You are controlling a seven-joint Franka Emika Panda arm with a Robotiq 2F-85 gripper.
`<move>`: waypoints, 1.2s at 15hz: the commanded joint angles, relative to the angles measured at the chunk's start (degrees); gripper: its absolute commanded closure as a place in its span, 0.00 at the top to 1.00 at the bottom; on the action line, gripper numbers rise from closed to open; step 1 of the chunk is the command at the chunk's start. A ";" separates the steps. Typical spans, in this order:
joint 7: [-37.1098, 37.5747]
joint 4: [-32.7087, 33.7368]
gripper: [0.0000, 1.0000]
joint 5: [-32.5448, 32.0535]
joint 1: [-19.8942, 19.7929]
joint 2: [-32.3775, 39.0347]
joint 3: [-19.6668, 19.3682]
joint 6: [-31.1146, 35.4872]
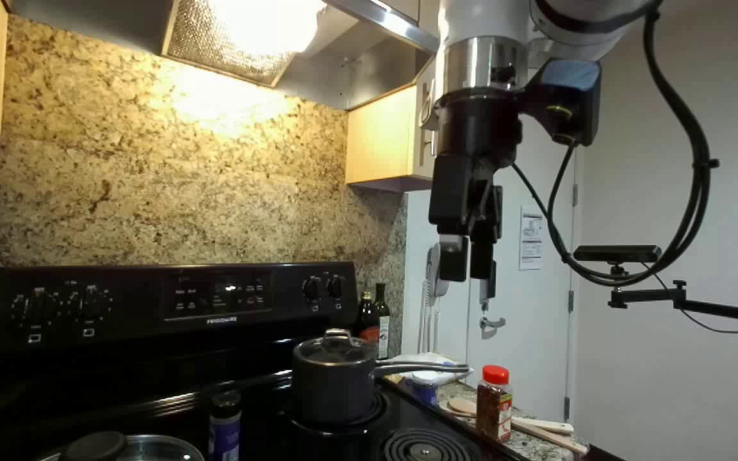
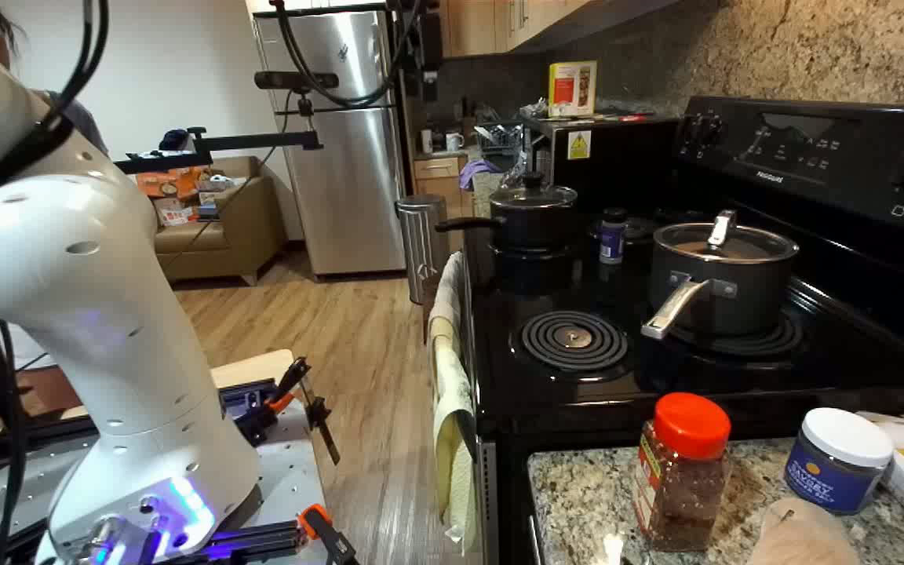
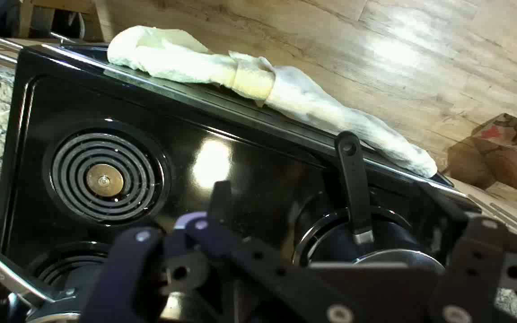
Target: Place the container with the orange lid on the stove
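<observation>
The container with the orange lid (image 1: 494, 408) stands upright on the granite counter just beside the stove (image 1: 138, 314). It also stands there in an exterior view (image 2: 683, 486), with reddish-brown contents. It is out of the wrist view. The stove's dark cooktop also shows in an exterior view (image 2: 499, 353) and in the wrist view (image 3: 182, 121). My gripper (image 1: 468, 259) points down, high above the container and well apart from it. In the wrist view my gripper (image 3: 330, 197) has its fingers spread wide with nothing between them, over the cooktop.
A lidded pot (image 2: 723, 282) sits on a rear burner, its handle toward the counter. A black pot (image 2: 534, 220) and a purple bottle (image 2: 611, 242) stand farther along. A white-lidded jar (image 2: 840, 463) and wooden spoons (image 1: 551, 435) lie near the container. A range hood (image 1: 382, 77) hangs above.
</observation>
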 commanded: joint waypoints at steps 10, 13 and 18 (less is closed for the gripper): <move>-1.70 3.46 1.00 -0.89 -2.46 -0.57 -5.31 -3.52; -1.54 5.06 1.00 -0.27 -4.50 -0.83 -8.68 -5.44; -0.52 8.77 1.00 -1.09 -9.06 -1.23 -13.81 -11.82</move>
